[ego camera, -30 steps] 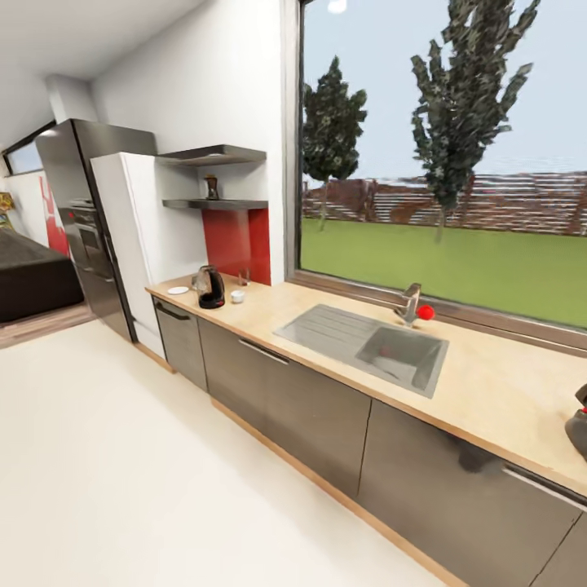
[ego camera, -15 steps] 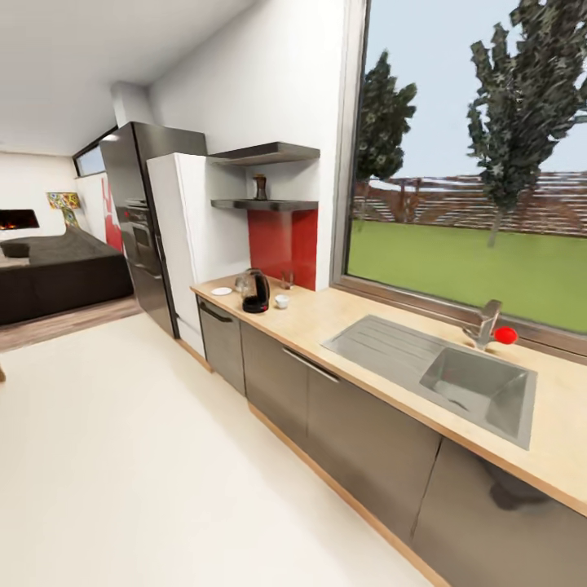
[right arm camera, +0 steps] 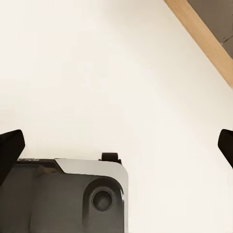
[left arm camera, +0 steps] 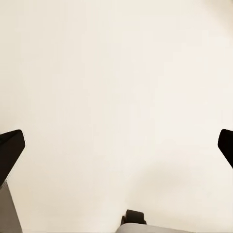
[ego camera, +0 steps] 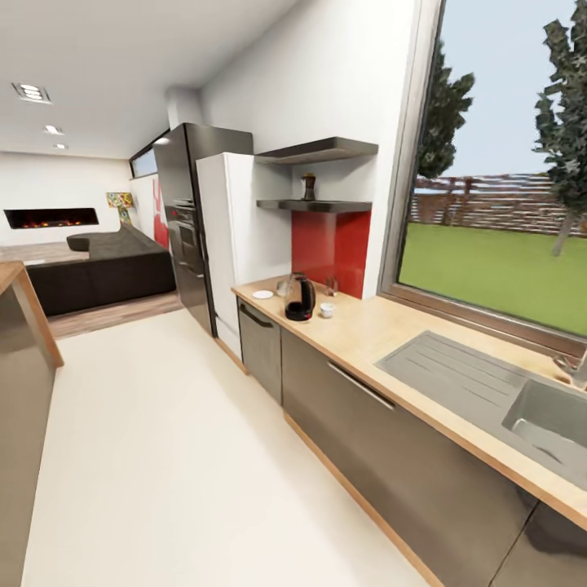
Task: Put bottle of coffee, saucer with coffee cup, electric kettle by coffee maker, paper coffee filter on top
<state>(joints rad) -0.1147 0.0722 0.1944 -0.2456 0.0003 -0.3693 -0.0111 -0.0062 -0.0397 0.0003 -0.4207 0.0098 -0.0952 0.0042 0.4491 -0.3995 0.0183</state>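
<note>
From the head, the kettle (ego camera: 300, 297) stands at the tabletop's (ego camera: 383, 330) far end between saucer (ego camera: 262, 294) and cup (ego camera: 327, 310) — rigid, probably heavy, best lifted by its handle — while both wrist views show wide-open, empty jaws over pale floor (left arm camera: 116, 87).

Was a home kitchen: long light wood-grain countertop (ego camera: 383, 326) over dark grey cabinets, steel sink (ego camera: 562, 420), tall black fridge (ego camera: 186, 220).
</note>
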